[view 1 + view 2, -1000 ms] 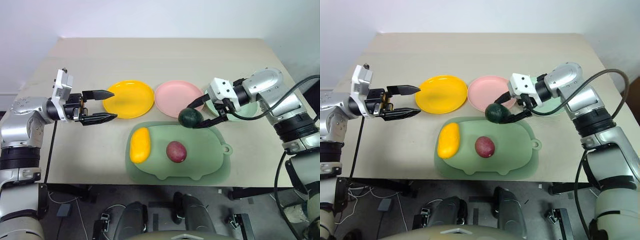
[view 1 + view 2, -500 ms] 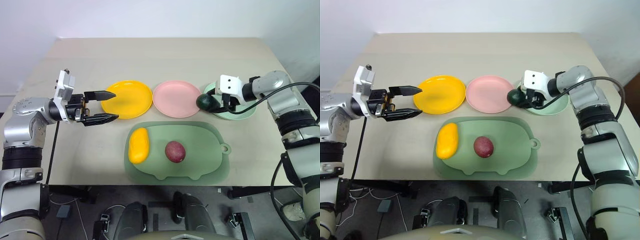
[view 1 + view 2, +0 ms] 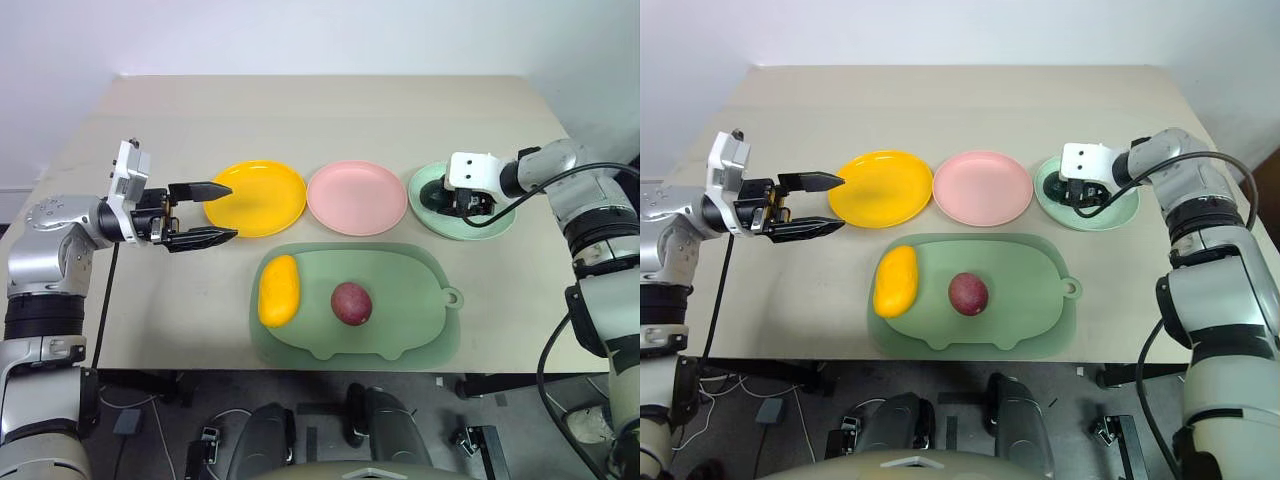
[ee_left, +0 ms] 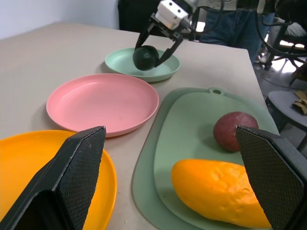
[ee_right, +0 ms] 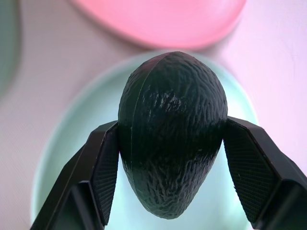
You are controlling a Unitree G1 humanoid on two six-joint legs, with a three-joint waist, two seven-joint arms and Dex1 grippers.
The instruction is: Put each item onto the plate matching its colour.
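My right gripper (image 3: 452, 199) is shut on the dark green avocado-like item (image 5: 171, 129), holding it low over the pale mint green plate (image 3: 430, 222); whether the two touch cannot be told. The yellow oblong item (image 3: 279, 290) and the dark red-purple oval item (image 3: 351, 303) lie side by side on the dull-green mat (image 3: 420, 290). The yellow-orange plate (image 3: 262, 197) and the pink plate (image 3: 356, 197) hold nothing. Held level just left of the yellow-orange plate, my left gripper (image 3: 232, 210) is open and points right.
The three plates stand in a row across the middle of the beige table (image 3: 330, 110), with the mat nearer me. A small ring tab (image 3: 453, 297) sticks out of the mat's right side. Bare tabletop stretches behind the plates.
My right gripper carried the avocado-like item to the right, from above the mat's far edge to over the mint green plate, and tipped downward. The left arm stayed still.
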